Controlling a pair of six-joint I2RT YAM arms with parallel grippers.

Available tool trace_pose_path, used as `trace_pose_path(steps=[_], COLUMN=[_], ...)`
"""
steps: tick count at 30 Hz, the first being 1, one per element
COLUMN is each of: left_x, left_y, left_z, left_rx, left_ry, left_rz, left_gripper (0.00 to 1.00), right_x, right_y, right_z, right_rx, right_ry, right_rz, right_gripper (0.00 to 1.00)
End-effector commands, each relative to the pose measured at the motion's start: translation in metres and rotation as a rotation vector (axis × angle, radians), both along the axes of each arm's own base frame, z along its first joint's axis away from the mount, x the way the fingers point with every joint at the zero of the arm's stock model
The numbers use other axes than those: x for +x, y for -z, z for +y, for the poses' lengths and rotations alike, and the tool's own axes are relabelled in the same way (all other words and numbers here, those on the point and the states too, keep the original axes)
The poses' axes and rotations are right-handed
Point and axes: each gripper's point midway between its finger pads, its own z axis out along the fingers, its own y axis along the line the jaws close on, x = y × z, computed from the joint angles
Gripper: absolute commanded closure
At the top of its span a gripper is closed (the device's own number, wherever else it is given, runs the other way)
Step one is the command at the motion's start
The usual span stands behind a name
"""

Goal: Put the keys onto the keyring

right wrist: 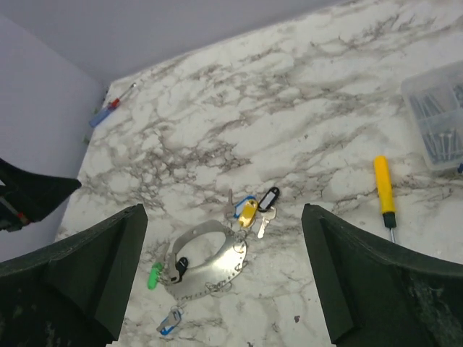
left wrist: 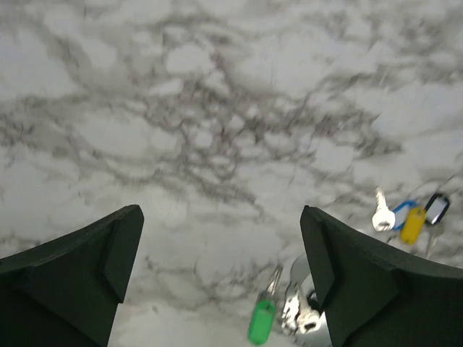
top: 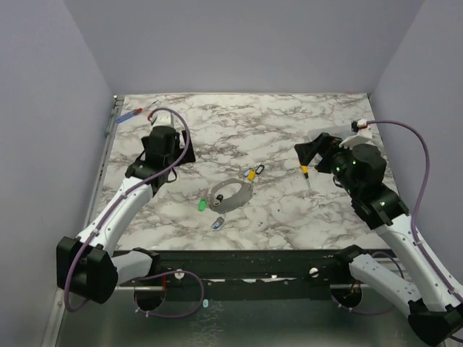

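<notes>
The keyring (top: pixel 228 194) is a silver loop lying mid-table; in the right wrist view (right wrist: pixel 217 254) it looks like a flat perforated band. A green-capped key (top: pixel 202 205) lies at its left, also in the left wrist view (left wrist: pixel 262 319). A blue-capped key (right wrist: pixel 170 322) lies at its near side. A yellow-capped key (right wrist: pixel 248 212), with blue and black tags, lies at its far side. My left gripper (left wrist: pixel 221 217) is open and empty, left of the keyring. My right gripper (right wrist: pixel 223 224) is open and empty, held off to the right of the keys.
A yellow-handled screwdriver (right wrist: pixel 383 189) lies right of the keys. A clear compartment box (right wrist: pixel 438 119) stands at the far right. A red-and-blue-handled screwdriver (top: pixel 137 112) lies at the far left corner. Grey walls enclose the marble table (top: pixel 289 210) on three sides.
</notes>
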Motion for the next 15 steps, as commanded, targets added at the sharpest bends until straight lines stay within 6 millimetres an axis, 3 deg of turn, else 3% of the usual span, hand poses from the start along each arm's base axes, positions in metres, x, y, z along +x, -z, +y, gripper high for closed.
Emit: trace_pose_path(steps=[1, 5, 8, 12, 15], left_x=[-0.061, -0.083, -0.084, -0.079, -0.076], left_y=[0.049, 0.071, 0.072, 0.079, 0.086], left_z=[0.01, -0.001, -0.014, -0.01, -0.011], left_rx=[0.028, -0.024, -0.073, -0.054, -0.038], left_ry=[0.043, 0.124, 0.178, 0.155, 0.157], left_rz=[0.162, 0.185, 0.17, 0.179, 0.202], left_gripper=[0.01, 0.01, 0.01, 0.01, 0.01], right_x=[0.004, 0.005, 0.005, -0.003, -0.01], right_y=[0.05, 0.076, 0.074, 0.058, 0.069], right_z=[0.012, 0.017, 0.01, 0.012, 0.019], right_rx=[0.02, 0.03, 0.016, 0.071, 0.114], right_ry=[-0.015, -0.023, 0.002, -0.034, -0.078], right_rz=[0.152, 0.214, 0.19, 0.082, 0.069], right_gripper=[0.0, 0.0, 0.0, 0.0, 0.0])
